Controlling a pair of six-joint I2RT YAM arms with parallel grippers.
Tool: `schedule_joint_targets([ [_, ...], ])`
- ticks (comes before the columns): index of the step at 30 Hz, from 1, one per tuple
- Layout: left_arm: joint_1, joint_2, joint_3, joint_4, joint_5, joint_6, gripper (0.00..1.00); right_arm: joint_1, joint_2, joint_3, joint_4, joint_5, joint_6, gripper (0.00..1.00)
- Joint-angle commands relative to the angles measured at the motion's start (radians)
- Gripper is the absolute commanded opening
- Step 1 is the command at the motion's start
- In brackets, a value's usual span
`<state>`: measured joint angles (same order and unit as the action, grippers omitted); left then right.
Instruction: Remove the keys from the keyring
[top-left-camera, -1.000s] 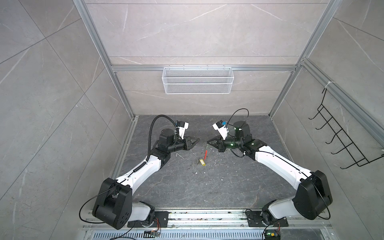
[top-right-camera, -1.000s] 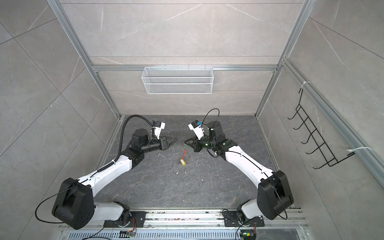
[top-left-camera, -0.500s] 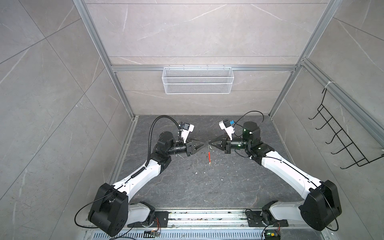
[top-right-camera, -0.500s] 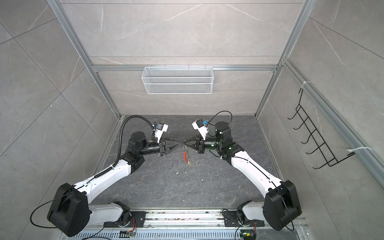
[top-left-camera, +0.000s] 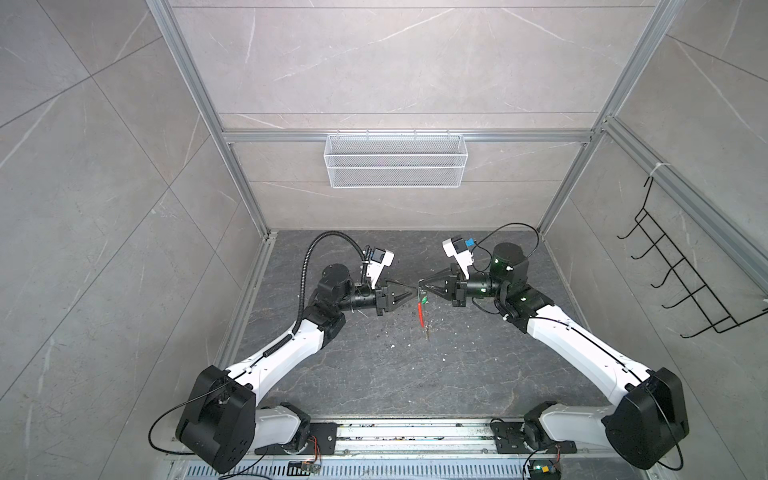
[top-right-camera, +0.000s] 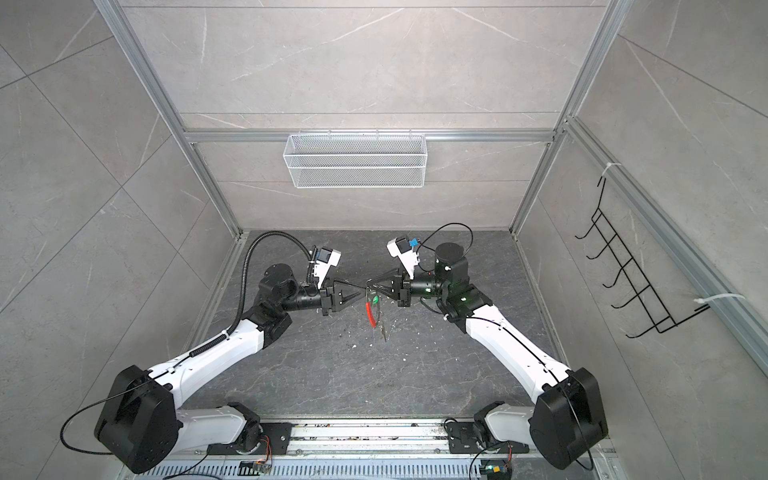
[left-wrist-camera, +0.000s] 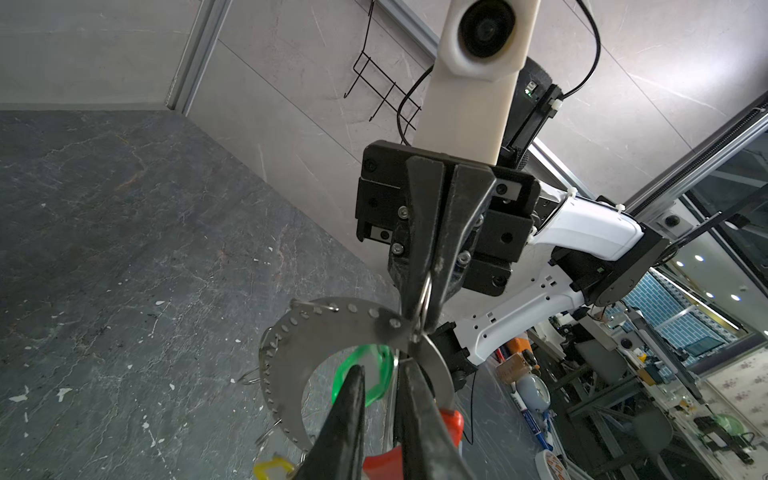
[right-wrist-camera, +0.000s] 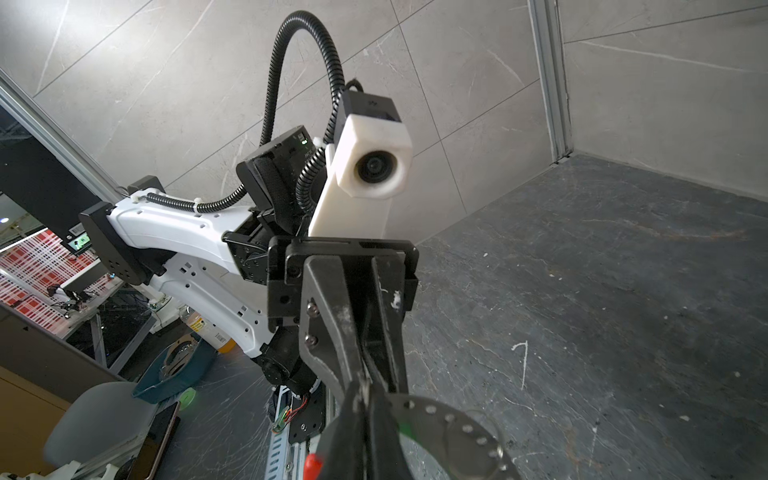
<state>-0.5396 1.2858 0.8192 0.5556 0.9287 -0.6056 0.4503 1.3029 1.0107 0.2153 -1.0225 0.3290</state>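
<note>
My right gripper (top-left-camera: 420, 285) (right-wrist-camera: 365, 388) is shut on the top of the keyring (left-wrist-camera: 291, 332), a flat grey metal crescent with a row of holes and a red sleeve (top-left-camera: 421, 311) (top-right-camera: 369, 314), which hangs above the dark floor. A green key (left-wrist-camera: 384, 368) (top-right-camera: 375, 299) dangles from the keyring near its top. A yellow key (left-wrist-camera: 272, 467) hangs low on it. My left gripper (top-left-camera: 412, 292) (left-wrist-camera: 380, 365) faces the right one tip to tip, open by a narrow gap, one finger (left-wrist-camera: 353, 415) in front of the green key.
A white mesh basket (top-left-camera: 395, 166) hangs on the back wall and a black wire hook rack (top-left-camera: 685, 286) on the right wall. White specks (top-left-camera: 432, 322) dot the floor under the grippers. The arms' base rail (top-left-camera: 415, 434) runs along the front.
Both grippers have risen a little to face each other level. The right one lifted the keyring with it. The left jaws have parted slightly.
</note>
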Motion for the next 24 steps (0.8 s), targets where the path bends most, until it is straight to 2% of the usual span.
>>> schedule_joint_targets([
  [1, -0.007, -0.04, 0.05, 0.069, 0.042, 0.02, 0.2, -0.002, -0.025, -0.015, 0.053, -0.027, 0.034, 0.0],
  [9, -0.013, -0.027, 0.067, 0.079, 0.042, 0.018, 0.21, -0.001, -0.024, -0.02, 0.085, -0.03, 0.062, 0.0],
  [24, -0.022, -0.011, 0.094, 0.073, 0.036, 0.024, 0.11, 0.026, -0.014, -0.002, 0.084, -0.028, 0.07, 0.0],
])
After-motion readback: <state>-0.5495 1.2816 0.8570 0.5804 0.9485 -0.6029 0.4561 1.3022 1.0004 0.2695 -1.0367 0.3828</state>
